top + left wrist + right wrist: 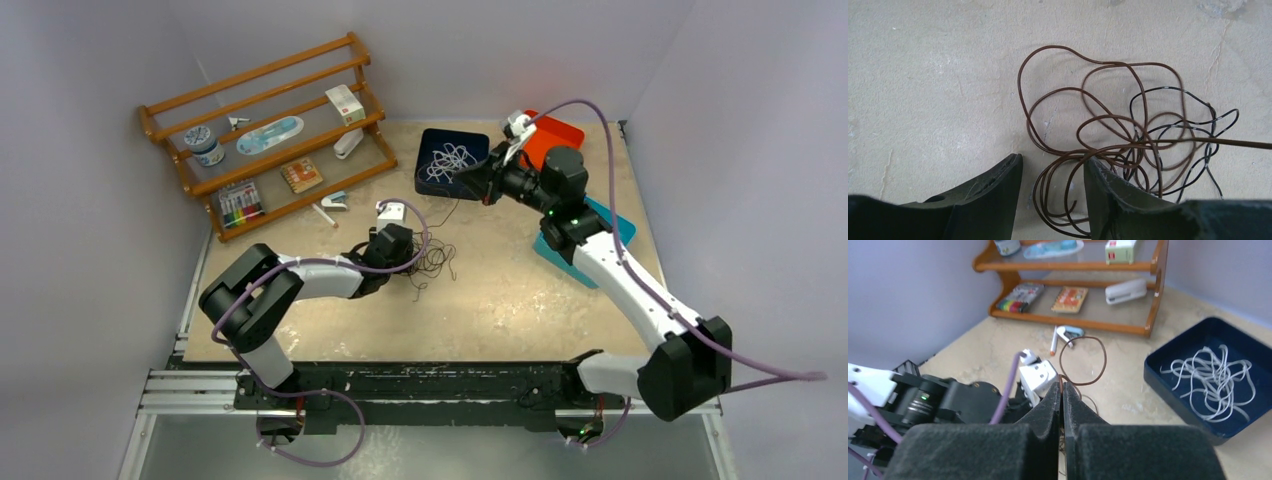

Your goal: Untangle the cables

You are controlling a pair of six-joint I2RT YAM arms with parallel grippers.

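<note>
A tangle of brown and black cables lies on the table in the middle. In the left wrist view the brown cable loops widely and the black cable crosses it at the right. My left gripper is low over the tangle and open, with several brown loops lying between the jaws. A taut brown strand runs off to the right. My right gripper is raised near the navy tray and shut on the brown cable, whose end curls in a loop above the fingertips.
A navy tray with white cables sits at the back centre. An orange tray and a teal tray lie to the right. A wooden rack of small items stands at the back left. A stapler and a pen lie in front of it.
</note>
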